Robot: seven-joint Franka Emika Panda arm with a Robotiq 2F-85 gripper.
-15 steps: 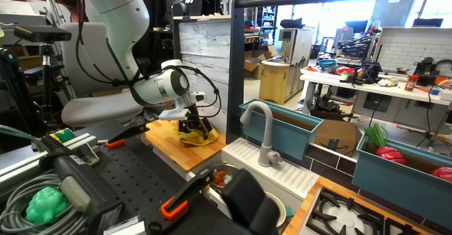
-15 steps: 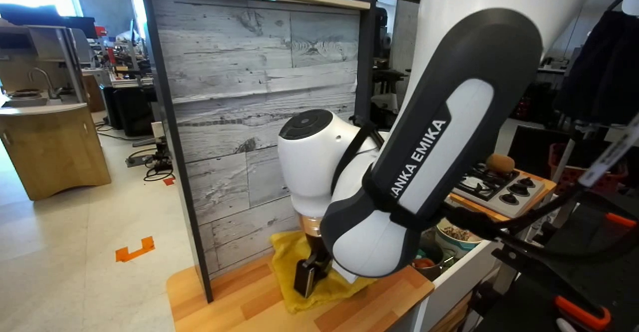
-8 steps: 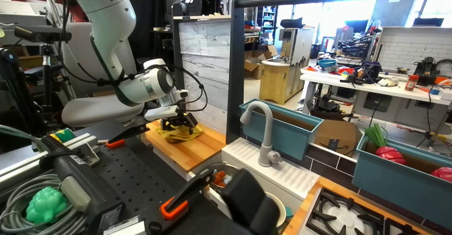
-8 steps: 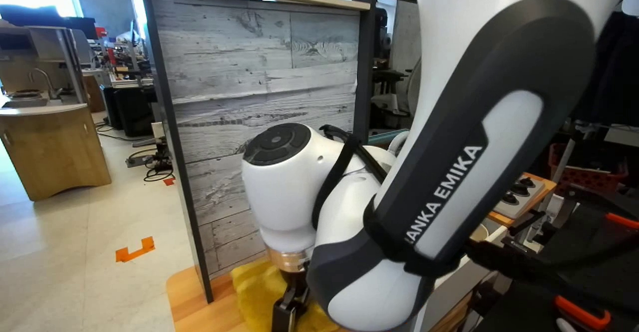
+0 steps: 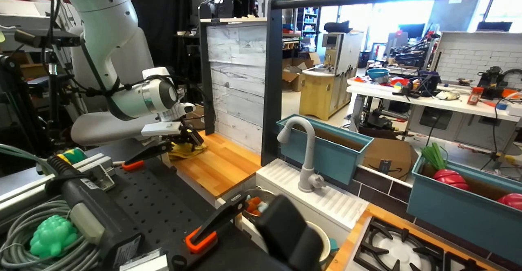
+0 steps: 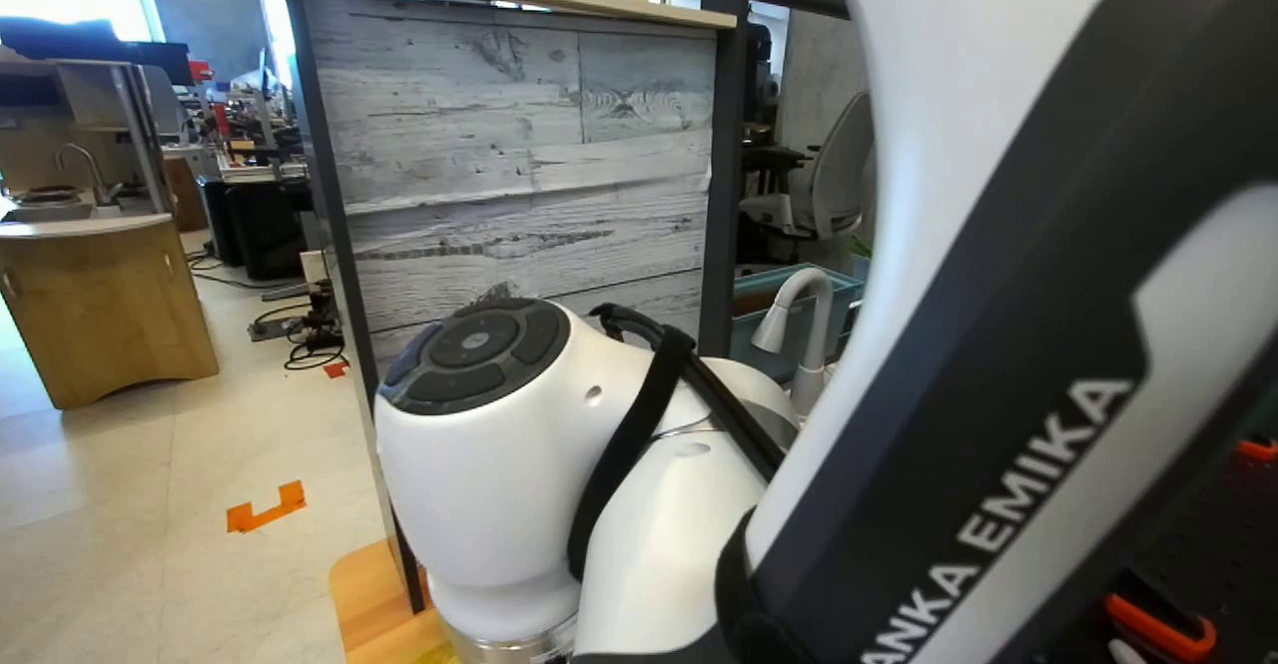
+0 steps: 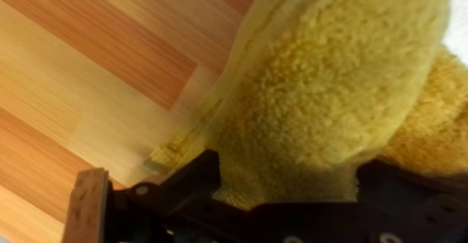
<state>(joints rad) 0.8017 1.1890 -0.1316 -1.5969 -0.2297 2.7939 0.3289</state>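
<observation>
With your hand (image 7: pixel 287 190) spread wide over the yellow cloth (image 7: pixel 329 89), which lay near the edge of the worktop (image 5: pixel 222 165), you seemed best served by light, even pressure, lest the cloth bunch or slip off.

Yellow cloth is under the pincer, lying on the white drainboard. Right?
Wrong surface: the yellow cloth under the pincer lies on the wooden counter, as the wrist view and an exterior view show.
</observation>
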